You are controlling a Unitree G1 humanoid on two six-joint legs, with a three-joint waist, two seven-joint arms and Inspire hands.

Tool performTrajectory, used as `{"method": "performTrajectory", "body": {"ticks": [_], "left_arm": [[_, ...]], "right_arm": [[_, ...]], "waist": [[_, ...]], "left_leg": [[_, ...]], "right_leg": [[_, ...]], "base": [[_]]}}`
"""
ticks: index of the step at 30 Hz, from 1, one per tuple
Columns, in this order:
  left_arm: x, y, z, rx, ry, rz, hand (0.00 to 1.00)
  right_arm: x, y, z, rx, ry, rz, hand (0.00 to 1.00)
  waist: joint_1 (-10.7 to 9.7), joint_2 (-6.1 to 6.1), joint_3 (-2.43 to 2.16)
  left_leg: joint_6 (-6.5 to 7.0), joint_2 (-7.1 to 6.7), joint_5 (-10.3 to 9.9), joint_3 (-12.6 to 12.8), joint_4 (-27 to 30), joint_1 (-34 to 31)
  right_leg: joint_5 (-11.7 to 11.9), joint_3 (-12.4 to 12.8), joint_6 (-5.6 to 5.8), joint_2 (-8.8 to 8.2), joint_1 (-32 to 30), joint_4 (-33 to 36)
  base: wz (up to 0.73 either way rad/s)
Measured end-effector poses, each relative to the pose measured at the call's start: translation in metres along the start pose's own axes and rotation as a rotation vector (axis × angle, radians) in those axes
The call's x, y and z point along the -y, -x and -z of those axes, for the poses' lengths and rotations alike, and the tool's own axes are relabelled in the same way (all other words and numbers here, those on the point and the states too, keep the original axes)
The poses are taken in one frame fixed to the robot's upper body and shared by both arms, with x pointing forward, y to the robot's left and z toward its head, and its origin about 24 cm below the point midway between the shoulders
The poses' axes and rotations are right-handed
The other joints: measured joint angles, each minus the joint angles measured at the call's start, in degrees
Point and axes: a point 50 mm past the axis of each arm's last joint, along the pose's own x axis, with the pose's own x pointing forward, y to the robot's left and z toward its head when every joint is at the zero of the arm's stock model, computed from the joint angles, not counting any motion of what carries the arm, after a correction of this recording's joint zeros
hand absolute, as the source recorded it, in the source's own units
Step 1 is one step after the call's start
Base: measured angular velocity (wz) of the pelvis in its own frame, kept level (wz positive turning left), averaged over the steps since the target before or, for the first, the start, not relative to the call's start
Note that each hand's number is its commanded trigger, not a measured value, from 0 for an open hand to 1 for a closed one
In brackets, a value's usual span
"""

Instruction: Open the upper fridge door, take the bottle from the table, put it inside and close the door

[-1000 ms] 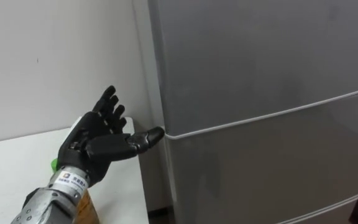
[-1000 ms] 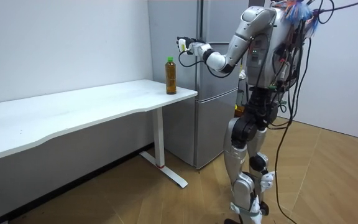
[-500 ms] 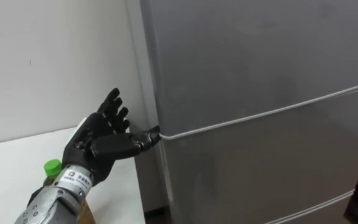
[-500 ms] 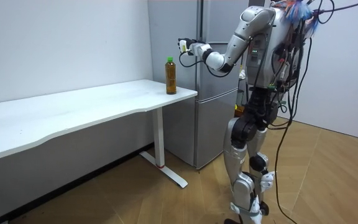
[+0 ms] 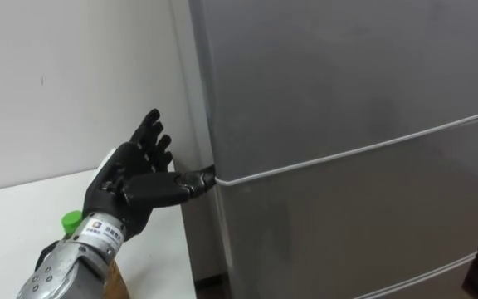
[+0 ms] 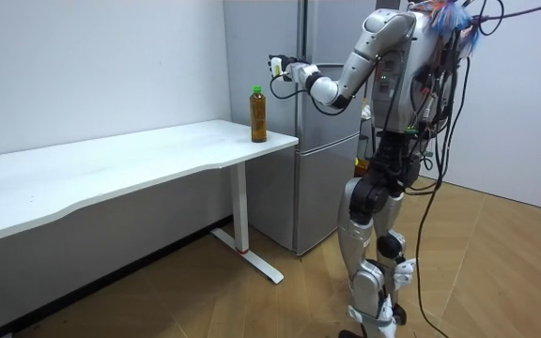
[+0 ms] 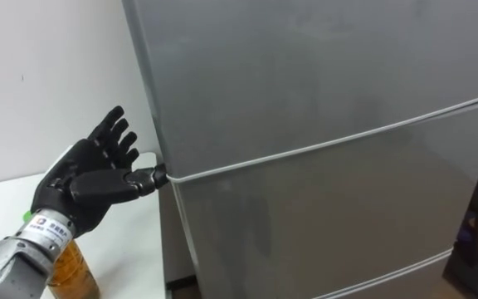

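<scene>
Beside shut fridge (image 5: 347, 100), left hand (image 5: 131, 183) partly hides bottle (image 5: 71, 221).

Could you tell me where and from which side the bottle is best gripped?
Probably round its amber body, below the green cap. The bottle stands upright at the corner of the white table beside the fridge, so the left hand could wrap it level from the front edge.
</scene>
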Motion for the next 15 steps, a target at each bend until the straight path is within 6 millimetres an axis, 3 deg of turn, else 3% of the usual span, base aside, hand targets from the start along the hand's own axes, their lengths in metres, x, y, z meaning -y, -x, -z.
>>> {"method": "performTrajectory", "body": {"ticks": [15], "left_arm": [[0.0025,-0.0015,-0.0062,0.024,-0.002,-0.022,0.0]], "right_arm": [[0.0002,0.0,0.0007,0.006,-0.035,0.009,0.0]], "waist": [[0.32,0.53,-0.02]], "left_leg": [[0.0,0.0,0.0,-0.06,0.03,-0.52]], "right_leg": [[0.0,-0.35,0.0,0.0,-0.31,-0.04]], "base": [[0.0]]}}
